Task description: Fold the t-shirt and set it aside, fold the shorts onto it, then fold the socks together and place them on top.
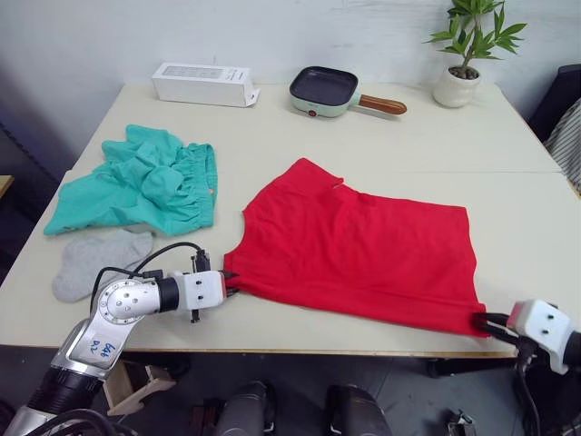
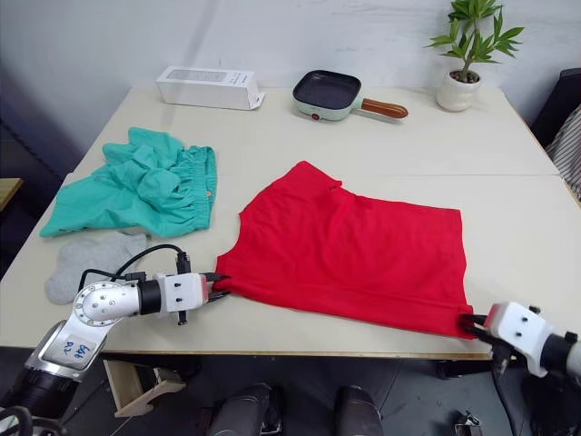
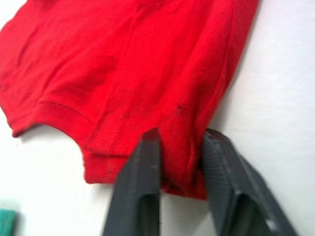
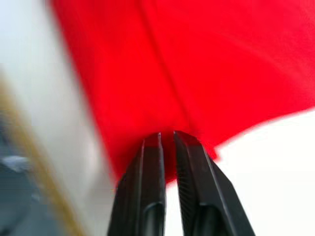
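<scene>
- Lying flat at the centre of the table [image 1: 381, 127], the t-shirt [image 1: 363, 245] is gripped at both near corners.
- Left gripper [image 1: 229, 289] is clamped on its 8 o'clock corner.
- Right gripper [image 1: 479, 320] is clamped on its 4 o'clock corner.
- Shorts [image 1: 145, 182] lie crumpled at 10 o'clock, with the socks [image 1: 95, 259] just beside them, nearer the table's front edge.

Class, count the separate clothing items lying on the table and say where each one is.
3: bright red cotton t-shirt in the middle, crumpled teal-green fabric shorts at the robot's left, light grey knit socks just nearer. A second sock may be hidden.
</scene>
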Controlling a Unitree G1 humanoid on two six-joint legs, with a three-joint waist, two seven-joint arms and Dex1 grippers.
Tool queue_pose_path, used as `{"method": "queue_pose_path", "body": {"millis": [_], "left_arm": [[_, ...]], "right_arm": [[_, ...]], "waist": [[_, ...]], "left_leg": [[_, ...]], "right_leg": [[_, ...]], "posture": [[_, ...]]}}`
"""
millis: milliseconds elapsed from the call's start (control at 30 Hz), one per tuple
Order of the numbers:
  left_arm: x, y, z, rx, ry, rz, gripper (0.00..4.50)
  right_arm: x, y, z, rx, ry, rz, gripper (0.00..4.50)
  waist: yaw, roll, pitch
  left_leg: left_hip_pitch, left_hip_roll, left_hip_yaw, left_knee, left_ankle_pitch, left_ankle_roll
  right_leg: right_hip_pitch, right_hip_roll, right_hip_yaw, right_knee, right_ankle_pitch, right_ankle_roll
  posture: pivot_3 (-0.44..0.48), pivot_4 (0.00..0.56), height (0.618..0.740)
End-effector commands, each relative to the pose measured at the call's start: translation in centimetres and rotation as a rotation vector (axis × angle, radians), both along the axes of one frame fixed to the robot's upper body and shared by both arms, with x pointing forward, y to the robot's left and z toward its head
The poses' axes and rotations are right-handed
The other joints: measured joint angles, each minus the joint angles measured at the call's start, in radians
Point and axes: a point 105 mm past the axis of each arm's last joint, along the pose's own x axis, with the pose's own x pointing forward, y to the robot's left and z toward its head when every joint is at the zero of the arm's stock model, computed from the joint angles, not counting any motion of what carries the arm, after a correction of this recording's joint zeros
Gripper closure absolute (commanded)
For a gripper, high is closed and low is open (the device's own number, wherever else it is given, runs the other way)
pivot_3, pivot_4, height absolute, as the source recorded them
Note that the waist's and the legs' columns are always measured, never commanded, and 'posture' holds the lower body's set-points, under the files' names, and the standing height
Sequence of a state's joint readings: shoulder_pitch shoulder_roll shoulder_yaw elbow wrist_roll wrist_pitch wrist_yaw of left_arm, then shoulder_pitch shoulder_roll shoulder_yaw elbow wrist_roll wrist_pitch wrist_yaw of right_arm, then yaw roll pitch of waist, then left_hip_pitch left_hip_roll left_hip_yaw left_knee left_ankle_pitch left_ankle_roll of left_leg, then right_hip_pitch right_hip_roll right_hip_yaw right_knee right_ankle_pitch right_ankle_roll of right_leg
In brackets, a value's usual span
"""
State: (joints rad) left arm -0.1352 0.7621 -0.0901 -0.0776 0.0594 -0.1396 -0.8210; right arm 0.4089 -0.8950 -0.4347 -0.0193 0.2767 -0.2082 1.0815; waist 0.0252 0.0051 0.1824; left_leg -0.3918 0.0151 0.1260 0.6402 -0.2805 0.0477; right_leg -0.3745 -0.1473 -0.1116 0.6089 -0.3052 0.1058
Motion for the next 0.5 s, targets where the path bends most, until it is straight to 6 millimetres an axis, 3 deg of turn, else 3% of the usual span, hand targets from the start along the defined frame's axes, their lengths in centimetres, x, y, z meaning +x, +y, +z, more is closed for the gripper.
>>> {"method": "queue_pose_path", "body": {"millis": [33, 100, 267, 500], "left_arm": [[-0.4, 1.6, -1.2, 0.031, 0.059, 0.066, 3.28], [-0.6, 1.5, -1.3, 0.03, 0.064, 0.062, 3.29], [-0.6, 0.9, -1.5, 0.014, 0.071, 0.057, 3.29], [-0.6, 0.7, -1.5, 0.01, 0.075, 0.053, 3.29]], "right_arm": [[-0.7, -0.1, 2.6, 0.095, -0.022, -0.026, 3.72], [-1.3, 0.2, 2.6, 0.094, 0.018, -0.008, 3.27], [-1.9, 0.2, 0.8, -0.032, 0.052, 0.011, 1.6], [-0.3, -0.1, -1.1, -0.115, 0.041, 0.011, 1.6]], "waist": [[-0.002, 0.001, 0.0], [-0.003, 0.001, 0.0], [-0.002, 0.0, 0.0], [-0.001, 0.0, 0.0]], "left_leg": [[0.0, 0.0, 0.0, 0.0, 0.0, 0.0], [0.001, 0.0, 0.001, -0.001, 0.0, 0.0], [0.002, 0.0, 0.001, -0.006, 0.001, -0.001], [0.002, 0.0, 0.002, -0.008, 0.001, -0.002]], "right_leg": [[0.0, 0.0, 0.0, 0.0, 0.0, 0.0], [0.0, 0.0, 0.002, 0.0, 0.0, -0.001], [-0.001, 0.0, 0.002, -0.002, -0.001, -0.002], [-0.002, 0.0, 0.001, -0.004, -0.001, -0.002]], "posture": [[0.0, 0.15, 0.74], [0.0, 0.15, 0.74], [0.0, 0.15, 0.74], [0.0, 0.15, 0.74]]}}
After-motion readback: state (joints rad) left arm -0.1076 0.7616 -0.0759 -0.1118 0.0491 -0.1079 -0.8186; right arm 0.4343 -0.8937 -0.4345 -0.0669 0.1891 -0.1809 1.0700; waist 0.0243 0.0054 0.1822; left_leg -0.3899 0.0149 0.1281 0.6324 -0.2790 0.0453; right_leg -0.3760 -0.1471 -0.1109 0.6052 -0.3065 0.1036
